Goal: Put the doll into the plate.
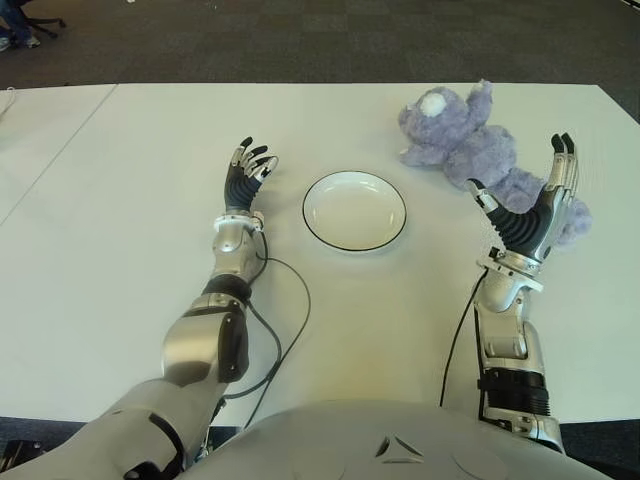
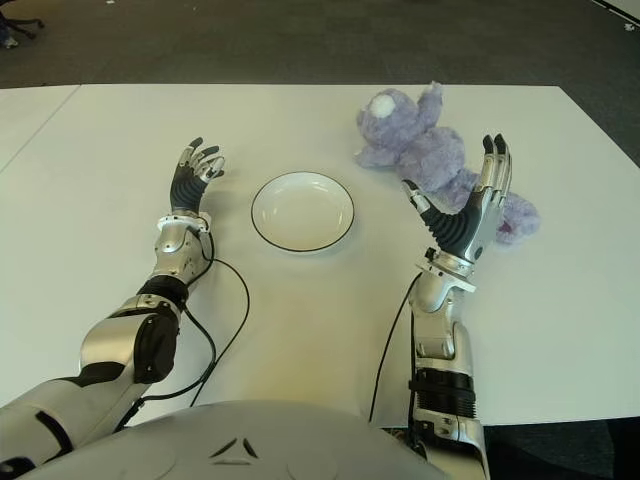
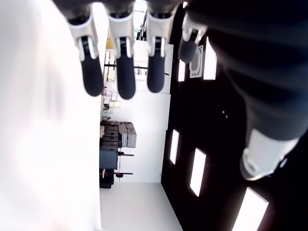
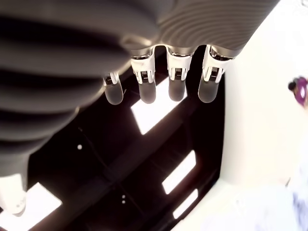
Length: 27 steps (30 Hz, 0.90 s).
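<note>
Lying upper right on the white desk point(image 1: 120, 200), the purple plush doll point(image 1: 462, 140) is risking slipping from the right hand point(image 1: 532, 215); both hands' fingers are spread, empty, left hand point(image 1: 245, 175) beside the white black-rimmed plate point(image 1: 354, 210).

worktop point(image 1: 120, 180): white, a seam at its left
plate point(image 1: 354, 210): white, dark rim, centre
doll point(image 1: 470, 150): purple, lying right of plate
cable point(image 1: 290, 320): black, near edge

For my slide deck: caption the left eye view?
Open right hand beside purple plush doll; white black-rimmed plate empty; left hand open.
</note>
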Tool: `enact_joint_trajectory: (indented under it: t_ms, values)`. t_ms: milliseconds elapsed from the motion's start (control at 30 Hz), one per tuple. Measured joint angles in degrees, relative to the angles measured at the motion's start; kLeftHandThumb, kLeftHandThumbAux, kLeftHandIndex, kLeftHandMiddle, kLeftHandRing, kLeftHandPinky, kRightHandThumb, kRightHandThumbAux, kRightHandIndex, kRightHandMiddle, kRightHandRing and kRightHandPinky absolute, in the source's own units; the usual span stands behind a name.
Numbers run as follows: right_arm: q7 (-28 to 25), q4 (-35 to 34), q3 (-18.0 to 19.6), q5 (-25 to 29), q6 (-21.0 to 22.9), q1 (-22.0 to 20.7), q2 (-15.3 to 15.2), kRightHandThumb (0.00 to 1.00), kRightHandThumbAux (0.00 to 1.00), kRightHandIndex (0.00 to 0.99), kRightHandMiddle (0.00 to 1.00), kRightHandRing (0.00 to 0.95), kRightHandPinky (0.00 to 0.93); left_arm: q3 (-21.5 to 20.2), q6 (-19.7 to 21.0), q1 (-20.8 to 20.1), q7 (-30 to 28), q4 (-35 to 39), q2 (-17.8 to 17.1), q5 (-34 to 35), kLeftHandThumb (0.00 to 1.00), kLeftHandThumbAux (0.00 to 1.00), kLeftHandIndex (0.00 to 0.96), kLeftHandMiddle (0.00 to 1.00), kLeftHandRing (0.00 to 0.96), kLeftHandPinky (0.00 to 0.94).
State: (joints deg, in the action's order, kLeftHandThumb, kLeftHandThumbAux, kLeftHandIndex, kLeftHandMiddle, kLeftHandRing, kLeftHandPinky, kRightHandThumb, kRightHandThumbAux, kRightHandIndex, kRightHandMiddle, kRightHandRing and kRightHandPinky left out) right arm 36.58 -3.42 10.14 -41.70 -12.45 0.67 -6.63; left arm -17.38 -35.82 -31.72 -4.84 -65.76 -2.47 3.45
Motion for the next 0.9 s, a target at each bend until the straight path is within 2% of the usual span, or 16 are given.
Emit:
enact_joint_trajectory:
  t_ms: [233, 433, 533, 600, 733, 900]
  values:
    - [-2.9, -0.7, 0.0, -1.5, 4.6, -1.4, -3.3, 0.096, 0.516, 0.084, 0.042, 0.045, 0.095, -0.1, 0.6, 0.0, 0.0, 0.0, 0.0, 0.0, 0.054, 0.622, 0.117, 0.237, 0.265, 0.287]
    - [-7.8, -0.9, 0.2, -1.1, 6.5, -1.6, -7.7, 0.092, 0.528, 0.075, 0.017, 0.023, 0.058, 0.0, 0.7, 0.0, 0.0, 0.0, 0.0, 0.0, 0.052, 0.618, 0.114, 0.235, 0.261, 0.282]
    - [-10.2, -0.7, 0.5, -0.7, 6.7, -1.6, -10.8, 0.079, 0.531, 0.059, 0.000, 0.007, 0.052, -0.1, 0.9, 0.0, 0.0, 0.0, 0.0, 0.0, 0.048, 0.613, 0.110, 0.232, 0.256, 0.273]
    - [-11.9, -0.2, 0.9, -0.6, 6.7, -1.7, -13.0, 0.079, 0.534, 0.056, 0.000, 0.011, 0.081, -0.1, 1.0, 0.0, 0.0, 0.0, 0.0, 0.0, 0.045, 0.612, 0.106, 0.227, 0.249, 0.259]
    - [-14.2, 1.4, 2.0, -0.6, 6.7, -2.1, -17.7, 0.105, 0.537, 0.052, 0.000, 0.016, 0.094, -0.1, 1.0, 0.0, 0.0, 0.0, 0.0, 0.0, 0.046, 0.619, 0.105, 0.225, 0.251, 0.280]
    - [-17.5, 3.8, 3.0, -0.6, 7.3, -3.3, -23.8, 0.132, 0.527, 0.047, 0.000, 0.001, 0.063, 0.0, 1.0, 0.0, 0.0, 0.0, 0.0, 0.0, 0.044, 0.624, 0.101, 0.223, 0.252, 0.281]
